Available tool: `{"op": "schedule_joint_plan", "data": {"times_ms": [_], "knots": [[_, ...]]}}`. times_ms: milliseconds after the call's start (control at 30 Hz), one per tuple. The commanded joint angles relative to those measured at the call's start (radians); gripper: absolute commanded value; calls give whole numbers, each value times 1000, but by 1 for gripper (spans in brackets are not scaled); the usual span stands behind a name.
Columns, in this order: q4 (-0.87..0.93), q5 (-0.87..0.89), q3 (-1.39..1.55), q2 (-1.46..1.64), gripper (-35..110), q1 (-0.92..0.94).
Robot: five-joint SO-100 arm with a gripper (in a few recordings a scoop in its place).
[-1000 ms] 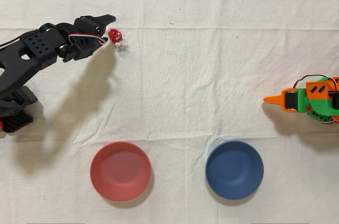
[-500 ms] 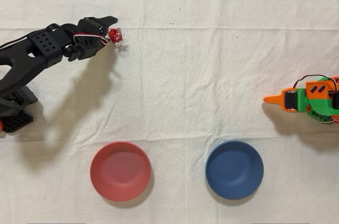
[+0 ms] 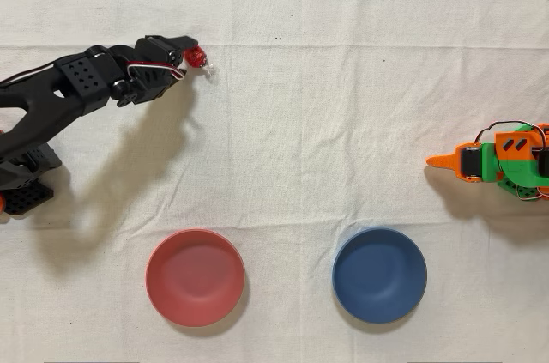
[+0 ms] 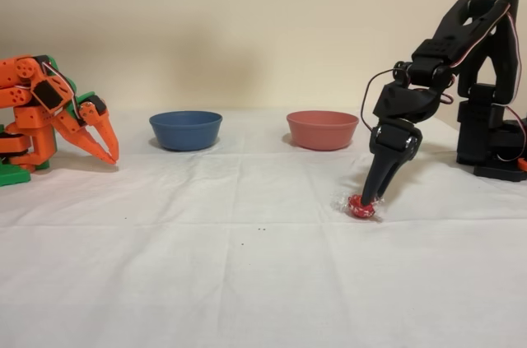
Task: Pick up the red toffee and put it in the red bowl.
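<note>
1. Overhead view: a table covered in a pale creased cloth; the black arm reaches in from the left edge toward the upper middle of the left half; its claw points right, and its tip meets the red toffee; the toffee is a small shiny red ball with a clear twist of wrapper on its right; from above the fingers look about half open at the toffee, but I cannot tell whether they pinch it.
2. Overhead view, lower part: the red bowl sits left of centre near the bottom edge, well apart from the toffee; a blue bowl of the same size sits to its right; both look empty; an idle orange arm rests at the right edge.
3. Fixed view, from the side: the black arm stands at the right and bends down; the claw points down at the cloth, about half open, its tip on top of the red toffee; the toffee lies on the cloth; whether it is truly gripped cannot be told.
4. Fixed view, background: the red bowl stands behind and left of the claw; the blue bowl is further left; the orange arm is at the far left.
</note>
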Motion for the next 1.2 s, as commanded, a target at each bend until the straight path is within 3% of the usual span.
{"op": "schedule_joint_plan", "data": {"times_ms": [0,1167], "knots": [[-6,-17,-26,34,14,-17],[57,-34,-28,153,7,17]]}}
